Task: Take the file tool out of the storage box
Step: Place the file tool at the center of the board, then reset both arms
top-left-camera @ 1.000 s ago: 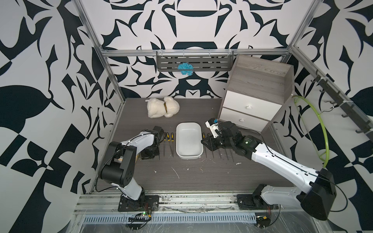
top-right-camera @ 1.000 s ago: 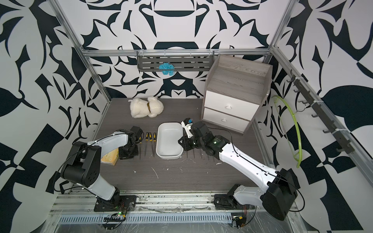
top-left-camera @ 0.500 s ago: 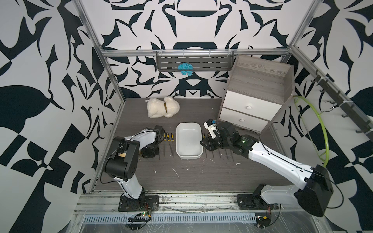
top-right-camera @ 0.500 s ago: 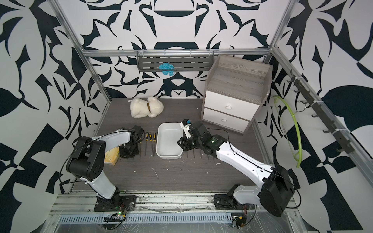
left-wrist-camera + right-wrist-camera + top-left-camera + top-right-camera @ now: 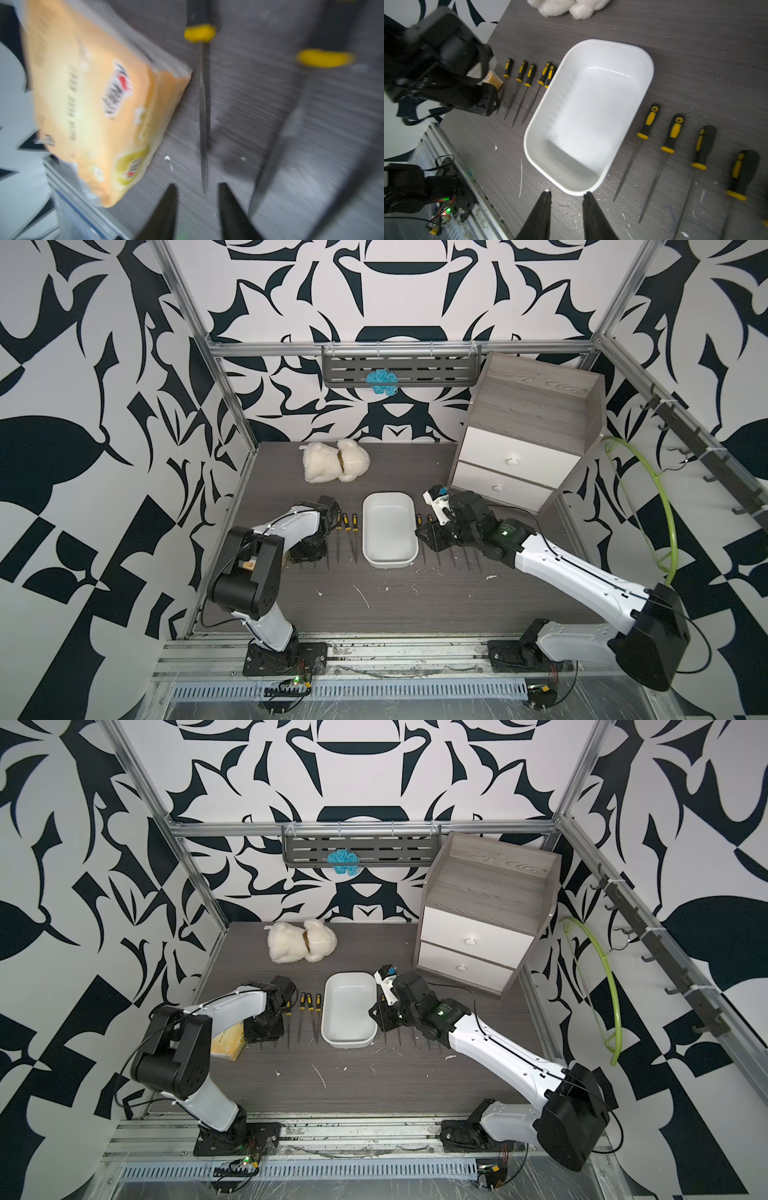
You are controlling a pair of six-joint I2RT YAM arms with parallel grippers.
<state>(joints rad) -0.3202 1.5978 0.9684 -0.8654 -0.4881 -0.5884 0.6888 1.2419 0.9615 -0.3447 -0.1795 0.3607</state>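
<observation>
The white storage box [image 5: 389,526] [image 5: 529,128] stands mid-table, and its inside shows bare. Several yellow-and-black file tools lie on the table in rows to its left [image 5: 354,537] [image 5: 519,83] and right [image 5: 641,141]. My left gripper [image 5: 197,185] [image 5: 262,1029] hovers low at the left row, open. The thin tip of one file [image 5: 202,104] lies on the table between its fingertips, untouched. My right gripper [image 5: 567,192] [image 5: 430,535] is open and empty, just off the box's right side.
A yellow packet [image 5: 89,104] [image 5: 227,1044] lies beside the left gripper at the table's left edge. A grey cabinet with two white drawers [image 5: 528,439] stands at the back right. A white plush toy [image 5: 334,460] lies at the back, and a green hoop [image 5: 660,510] hangs on the right wall.
My left gripper has gone from shut to open, leaving a file on the table. My right gripper has edged slightly away from the box and opened a little wider.
</observation>
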